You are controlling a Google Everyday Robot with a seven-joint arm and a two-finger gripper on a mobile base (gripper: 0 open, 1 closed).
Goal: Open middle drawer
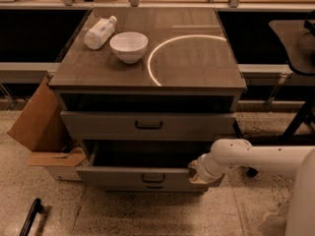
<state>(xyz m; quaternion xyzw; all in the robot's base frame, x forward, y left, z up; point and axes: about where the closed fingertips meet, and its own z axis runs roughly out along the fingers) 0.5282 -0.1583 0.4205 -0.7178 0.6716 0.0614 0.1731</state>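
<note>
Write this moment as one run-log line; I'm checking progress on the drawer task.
middle drawer: pulled out, interior showing | gripper: at drawer front's right end | on top: bowl, bottle

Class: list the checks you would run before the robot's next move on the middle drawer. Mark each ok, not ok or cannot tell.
1. Wide grey middle drawer stands out of the cabinet, with a dark cavity above its front: ok.
2. Tool is at the right end of that drawer's front, away from the small dark loop handle: ok.
3. Tool's hold on the drawer: cannot tell.
4. White bowl and white plastic bottle sit back from the top's front edge: ok.
5. Brown cardboard box is apart from the drawer's left corner: cannot tell.
</note>
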